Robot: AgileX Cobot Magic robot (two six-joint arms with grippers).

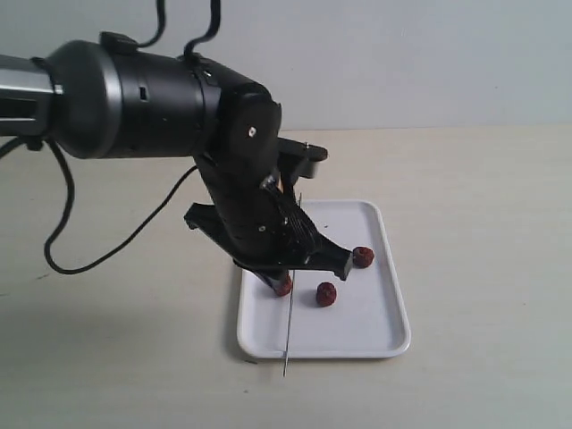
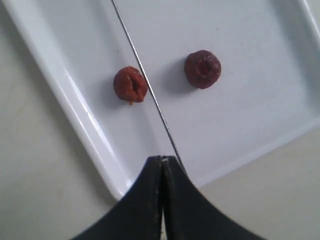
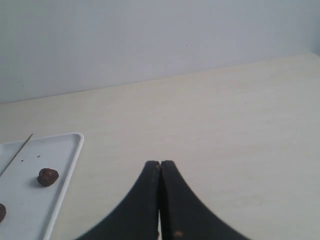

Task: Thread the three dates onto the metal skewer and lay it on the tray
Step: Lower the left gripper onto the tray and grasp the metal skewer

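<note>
- The tray (image 1: 366, 313), white with a low rim, sits on the pale desk (image 1: 483, 268). It holds three dates, all loose on its floor and none on the skewer.
- In the exterior view the right-hand date (image 1: 362, 256) lies near the right rim. The middle date (image 1: 326, 294) sits alone toward the near edge, and the left-hand date (image 1: 284, 287) is just beside the skewer.
- The metal skewer (image 1: 288, 331) lies lengthwise over the tray, passing between the left-hand and middle dates. Its near tip sticks out past the near rim, over the desk.
- The left end effector (image 2: 162, 160) is over the tray's near-left part with its jaws pressed together. In its wrist view the skewer runs up to the fingertips and vanishes behind them, so I cannot tell whether they pinch or even touch it.
- The right end effector (image 3: 160, 164) is pressed together with nothing between its jaws. It is over bare desk, apart from the tray, and outside the exterior view.
- The arm's black body covers the tray's far-left part and a stretch of the skewer. The left-hand date is partly hidden behind a black finger.
- In the right wrist view one date is cut off at the frame edge.
</note>
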